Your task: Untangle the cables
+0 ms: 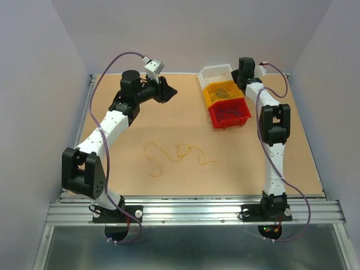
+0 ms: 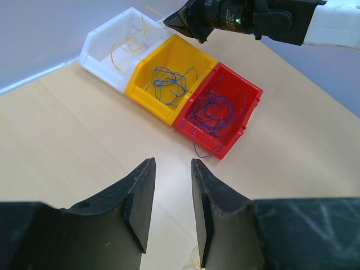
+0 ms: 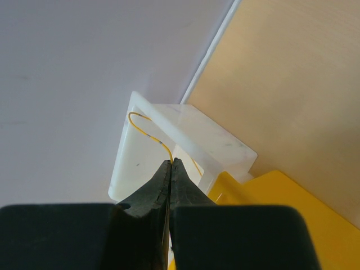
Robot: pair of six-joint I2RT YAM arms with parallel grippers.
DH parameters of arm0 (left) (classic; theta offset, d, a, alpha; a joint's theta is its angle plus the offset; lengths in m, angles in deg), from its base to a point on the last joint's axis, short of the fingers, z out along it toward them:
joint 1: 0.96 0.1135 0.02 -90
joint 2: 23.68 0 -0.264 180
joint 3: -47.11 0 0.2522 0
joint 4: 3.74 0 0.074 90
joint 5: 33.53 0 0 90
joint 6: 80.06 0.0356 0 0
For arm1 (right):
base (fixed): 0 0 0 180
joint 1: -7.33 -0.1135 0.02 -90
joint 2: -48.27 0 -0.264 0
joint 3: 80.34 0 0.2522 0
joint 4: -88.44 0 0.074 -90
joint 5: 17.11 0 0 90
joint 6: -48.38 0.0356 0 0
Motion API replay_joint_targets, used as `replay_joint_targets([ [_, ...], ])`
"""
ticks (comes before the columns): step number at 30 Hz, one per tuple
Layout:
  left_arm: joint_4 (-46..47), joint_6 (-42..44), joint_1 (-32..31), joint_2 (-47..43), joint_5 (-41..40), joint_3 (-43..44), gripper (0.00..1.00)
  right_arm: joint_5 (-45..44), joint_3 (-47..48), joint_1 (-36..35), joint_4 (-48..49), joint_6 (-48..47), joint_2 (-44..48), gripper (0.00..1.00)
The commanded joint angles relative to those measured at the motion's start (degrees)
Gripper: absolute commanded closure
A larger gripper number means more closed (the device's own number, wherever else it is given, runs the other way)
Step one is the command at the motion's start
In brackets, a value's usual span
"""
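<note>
Right tool [image 3: 170, 163] clamped shut on a yellow cable [image 3: 147, 134] above the white bin [image 3: 191, 126], beside the yellow bin [image 2: 147, 101] and red bin [image 2: 250, 109] holding blue cables [image 2: 169, 84]. Left tool [image 2: 171, 167], half-open and empty, hovers over the table [image 1: 225, 163]; loose yellow cables [image 1: 177, 152] lie mid-table.

Cables [image 1: 179, 152] lie mid-frame on the table [image 1: 169, 115]; three bins [image 1: 208, 95] in a row at upper right hold more.

A pale wooden bench [image 1: 169, 121] stands closed in by plain lilac-grey walls [image 1: 185, 34] (rear and both sides). A ribbed aluminium rail [image 1: 191, 211] runs along its near edge, with dull grey sheet metal [image 1: 191, 247] below. The light is soft and even.
</note>
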Motion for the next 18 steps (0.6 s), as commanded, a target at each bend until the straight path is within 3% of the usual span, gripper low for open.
replay_joint_targets([
  [1, 1.68, 0.76, 0.13, -0.94, 0.33, 1.33, 0.57, 1.37, 0.90, 0.31, 2.14, 0.01, 0.18, 0.99],
  [18, 1.42, 0.84, 0.22, -0.58, 0.24, 1.60, 0.57, 4.37, 10.75, -3.21, 2.23, -7.46, -6.06, 0.99],
])
